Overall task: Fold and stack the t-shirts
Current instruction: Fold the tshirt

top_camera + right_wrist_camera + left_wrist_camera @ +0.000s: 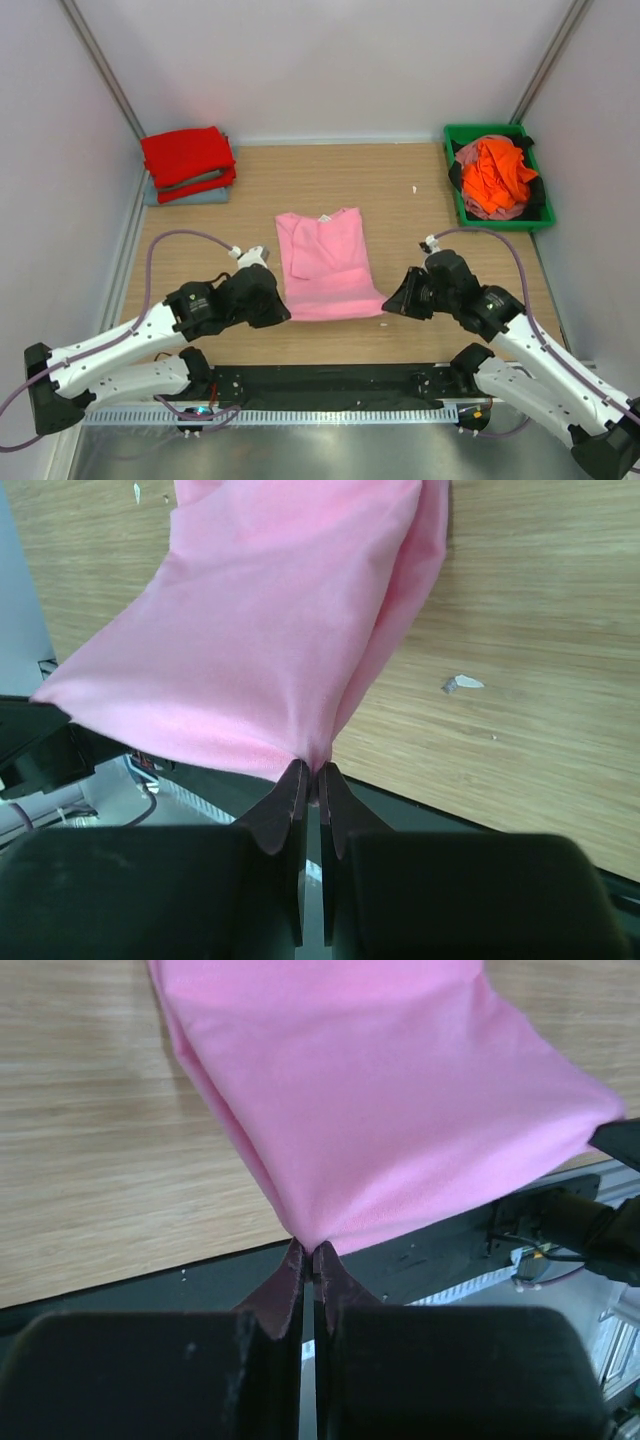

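Both jaws tight on near corners of pink t-shirt (335,275); red t-shirt (187,157), green bin (500,223) beyond.

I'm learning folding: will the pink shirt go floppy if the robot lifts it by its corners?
Probably floppy: the pink t-shirt bunches in soft folds at the left gripper and right gripper. Likely light, since fingertip pinches hold it.

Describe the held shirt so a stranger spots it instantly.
On the table, look at the near middle. The pink t-shirt lies there, left hand and right hand pinching its near corners. It alone is pink outside the bin: the red t-shirt sits far left, the orange t-shirt in the bin.
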Robot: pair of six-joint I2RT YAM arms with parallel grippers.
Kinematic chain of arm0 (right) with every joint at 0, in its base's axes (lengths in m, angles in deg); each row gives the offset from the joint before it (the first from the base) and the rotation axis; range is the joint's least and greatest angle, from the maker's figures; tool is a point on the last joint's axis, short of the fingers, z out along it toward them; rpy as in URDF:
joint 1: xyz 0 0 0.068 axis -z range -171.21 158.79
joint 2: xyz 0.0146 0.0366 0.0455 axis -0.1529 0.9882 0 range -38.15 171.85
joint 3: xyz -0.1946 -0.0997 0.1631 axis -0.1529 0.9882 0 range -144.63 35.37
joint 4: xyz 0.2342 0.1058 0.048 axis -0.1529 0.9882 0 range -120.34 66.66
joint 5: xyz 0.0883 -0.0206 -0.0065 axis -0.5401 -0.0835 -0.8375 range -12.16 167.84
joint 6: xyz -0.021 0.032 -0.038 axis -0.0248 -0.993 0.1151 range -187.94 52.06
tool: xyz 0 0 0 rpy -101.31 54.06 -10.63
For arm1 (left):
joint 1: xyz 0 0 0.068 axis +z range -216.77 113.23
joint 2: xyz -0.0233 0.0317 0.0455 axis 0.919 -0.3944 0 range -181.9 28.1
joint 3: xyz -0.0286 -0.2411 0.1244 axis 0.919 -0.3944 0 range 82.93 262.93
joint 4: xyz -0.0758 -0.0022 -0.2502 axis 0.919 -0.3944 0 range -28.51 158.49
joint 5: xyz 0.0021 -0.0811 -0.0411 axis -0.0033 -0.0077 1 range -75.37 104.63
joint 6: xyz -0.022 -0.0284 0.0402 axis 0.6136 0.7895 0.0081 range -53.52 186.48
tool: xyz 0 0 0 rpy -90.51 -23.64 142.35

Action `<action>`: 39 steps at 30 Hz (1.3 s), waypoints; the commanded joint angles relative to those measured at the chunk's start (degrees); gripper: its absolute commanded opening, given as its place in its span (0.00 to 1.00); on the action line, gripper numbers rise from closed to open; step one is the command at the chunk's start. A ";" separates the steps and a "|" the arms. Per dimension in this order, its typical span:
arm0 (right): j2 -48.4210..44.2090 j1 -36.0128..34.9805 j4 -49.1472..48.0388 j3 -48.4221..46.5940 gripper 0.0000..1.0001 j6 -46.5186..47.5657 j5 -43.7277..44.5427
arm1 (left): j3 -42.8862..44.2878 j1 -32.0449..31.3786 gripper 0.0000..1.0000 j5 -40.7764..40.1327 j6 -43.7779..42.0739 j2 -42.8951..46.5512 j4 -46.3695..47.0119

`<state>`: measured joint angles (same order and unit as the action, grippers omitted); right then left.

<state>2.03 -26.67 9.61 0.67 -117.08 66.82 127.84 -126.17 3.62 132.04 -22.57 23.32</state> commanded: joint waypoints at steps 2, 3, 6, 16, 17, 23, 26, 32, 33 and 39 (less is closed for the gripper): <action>6.73 -0.04 2.68 -10.37 0.01 2.73 7.50 | 9.66 -0.11 0.00 -8.75 -3.23 -1.96 -9.66; 8.23 -0.04 3.12 -13.78 0.01 4.57 9.34 | 12.46 0.16 0.00 -9.73 -4.03 -2.84 -10.29; 14.47 -0.04 3.56 -20.03 0.01 6.95 12.68 | 17.74 2.25 0.00 -10.97 -7.89 -6.88 -12.13; 30.03 0.74 1.89 -32.27 0.01 12.93 16.30 | 23.91 15.79 0.00 -3.59 -18.61 -15.94 -8.37; 30.82 1.01 1.81 -32.97 0.01 13.54 16.30 | 24.17 16.85 0.00 -2.80 -19.24 -16.21 -7.92; 38.38 5.04 0.22 -39.03 0.01 16.62 13.67 | 28.04 23.88 0.00 2.38 -24.07 -21.74 -5.99; 45.14 8.56 -0.21 -44.12 0.01 18.64 11.74 | 31.28 28.88 0.00 7.65 -26.70 -27.61 -3.71; 71.88 14.80 -3.47 -63.61 0.42 22.95 4.53 | 46.81 41.79 0.05 15.11 -31.37 -52.53 -2.38; 76.58 15.42 -1.90 -73.22 0.60 23.74 3.65 | 49.81 43.04 0.13 16.79 -32.94 -57.12 -1.60; 99.29 19.55 8.73 -106.25 0.91 27.09 -4.52 | 68.64 48.41 0.56 17.24 -31.02 -78.07 -11.96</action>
<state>99.60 -8.90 10.22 -95.68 -92.67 67.15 192.45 -79.26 18.51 101.81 -99.20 18.73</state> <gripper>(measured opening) 0.904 0.519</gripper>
